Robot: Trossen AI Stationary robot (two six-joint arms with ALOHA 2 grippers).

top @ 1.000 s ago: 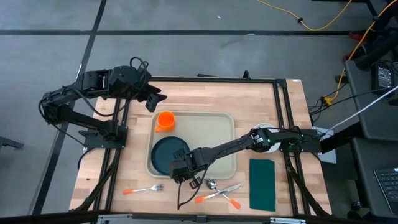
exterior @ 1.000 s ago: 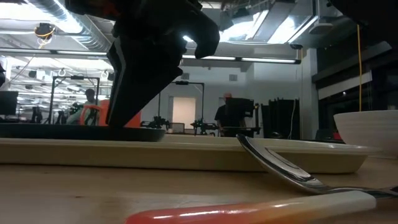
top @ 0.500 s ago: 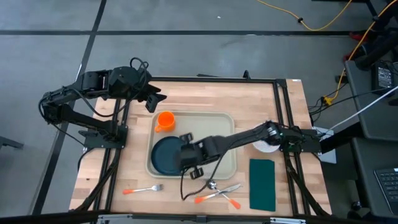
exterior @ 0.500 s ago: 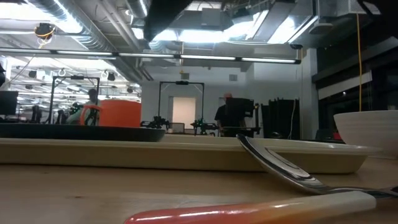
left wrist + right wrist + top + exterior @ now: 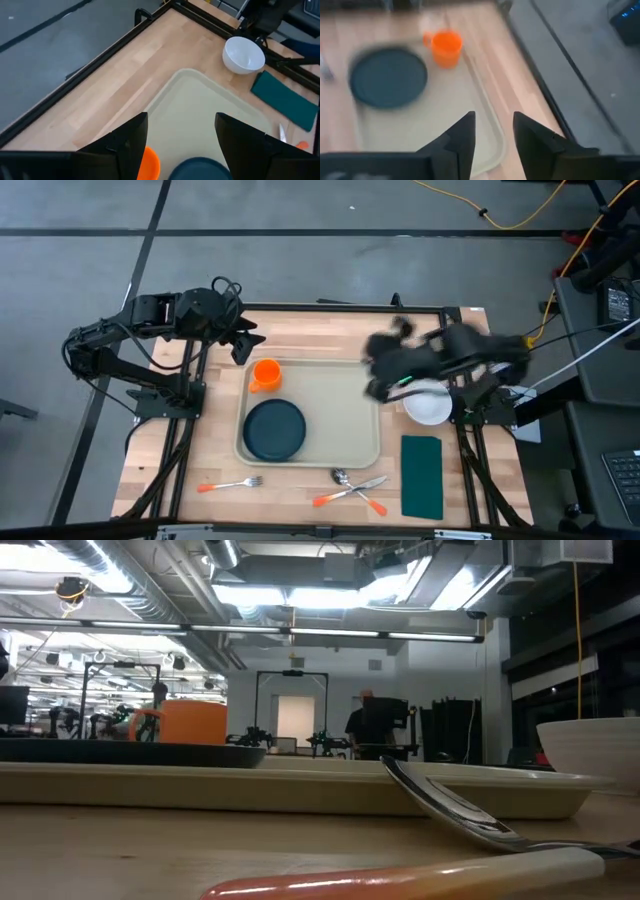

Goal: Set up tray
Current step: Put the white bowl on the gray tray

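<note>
Above the tray's point(image 5: 355, 420) far-right corner, right tool point(image 5: 375, 370) hovers empty.

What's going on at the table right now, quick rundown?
Left gripper open, waiting at tray's far-left corner. Right gripper empty, jaws apart, above tray's right edge near bowl. Plate and cup on tray. Nothing blocking.

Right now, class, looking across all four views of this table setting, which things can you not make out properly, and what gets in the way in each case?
- Right gripper: motion-blurred in the high view.
- Plate: low view shows only its edge above the tray rim.
- Cup: base hidden behind the plate, low view.
- Spoon: cut off by the right edge, low view.
- Cutlery: mostly hidden behind the left gripper's right finger, left wrist view.
</note>
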